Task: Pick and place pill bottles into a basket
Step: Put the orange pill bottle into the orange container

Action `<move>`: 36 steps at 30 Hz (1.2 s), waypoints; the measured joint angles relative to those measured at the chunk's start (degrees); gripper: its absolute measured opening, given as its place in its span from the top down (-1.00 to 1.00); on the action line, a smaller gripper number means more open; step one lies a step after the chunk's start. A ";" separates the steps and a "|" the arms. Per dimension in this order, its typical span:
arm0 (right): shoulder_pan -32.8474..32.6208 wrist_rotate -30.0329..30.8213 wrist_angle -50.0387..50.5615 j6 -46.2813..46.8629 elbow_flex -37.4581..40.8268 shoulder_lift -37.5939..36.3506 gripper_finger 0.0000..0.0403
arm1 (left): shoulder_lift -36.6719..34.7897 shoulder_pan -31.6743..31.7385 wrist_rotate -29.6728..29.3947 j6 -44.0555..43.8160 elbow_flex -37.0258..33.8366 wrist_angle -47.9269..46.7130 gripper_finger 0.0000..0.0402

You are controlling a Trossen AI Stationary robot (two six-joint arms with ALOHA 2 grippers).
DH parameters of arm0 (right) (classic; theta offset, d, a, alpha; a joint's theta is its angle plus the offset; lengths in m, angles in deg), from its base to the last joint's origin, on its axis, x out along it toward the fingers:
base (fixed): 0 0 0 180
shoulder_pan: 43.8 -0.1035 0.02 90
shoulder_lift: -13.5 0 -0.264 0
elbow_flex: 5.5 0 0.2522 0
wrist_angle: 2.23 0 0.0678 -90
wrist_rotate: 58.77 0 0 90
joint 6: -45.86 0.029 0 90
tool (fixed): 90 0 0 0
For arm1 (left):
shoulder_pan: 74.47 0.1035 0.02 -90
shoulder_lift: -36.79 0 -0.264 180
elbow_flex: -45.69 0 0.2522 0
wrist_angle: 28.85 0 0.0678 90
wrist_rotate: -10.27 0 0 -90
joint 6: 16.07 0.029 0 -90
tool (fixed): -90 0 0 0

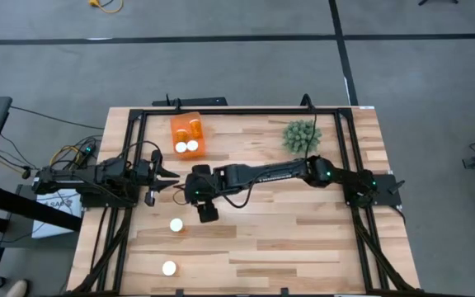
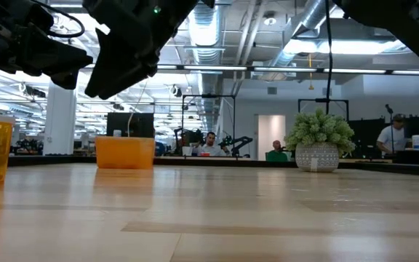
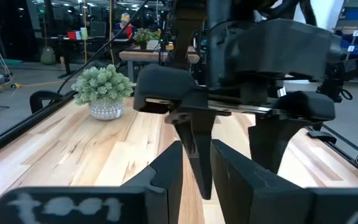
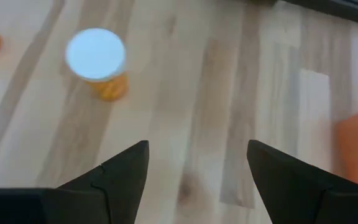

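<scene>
The right gripper (image 4: 197,168) hangs above the table (image 1: 303,239), fingers spread and holding nothing — one bottle (image 4: 98,62) stands ahead of them, apart. The basket (image 1: 187,136) holds bottles. The left gripper (image 1: 170,176) waits beside, fingers released.

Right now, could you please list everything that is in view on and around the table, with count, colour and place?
pill bottles on the table: two, orange with white caps, upright near the front left, the other at
pill bottles in the basket: at least two, white caps showing
basket: one, bright orange, back left
plant: one, green and spiky, back right
table: one, light wood
people: several, far off in the room
left gripper: open, left of centre
right gripper: open, empty, above the table near a bottle
</scene>
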 joint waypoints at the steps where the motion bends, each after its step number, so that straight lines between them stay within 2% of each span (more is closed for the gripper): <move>1: -0.03 -0.41 -0.04 0.36 0.00 0.00 -0.33 | 0.00 -0.02 0.00 0.00 0.00 0.00 0.65; 11: -2.41 -5.41 -5.07 1.68 2.12 0.61 -0.32 | 0.00 0.00 0.02 0.00 0.00 0.00 0.65; 16: -4.05 -5.52 -7.73 1.66 2.10 0.55 -0.32 | 0.00 -0.02 0.02 0.00 0.00 0.00 0.65; 25: -5.09 -5.54 -18.90 1.07 2.06 0.55 -0.32 | 0.00 -0.01 0.02 0.00 0.00 0.00 0.65; 36: -4.63 -3.56 -21.75 5.73 2.05 0.55 -0.32 | 0.00 0.00 0.04 0.00 0.00 0.00 0.65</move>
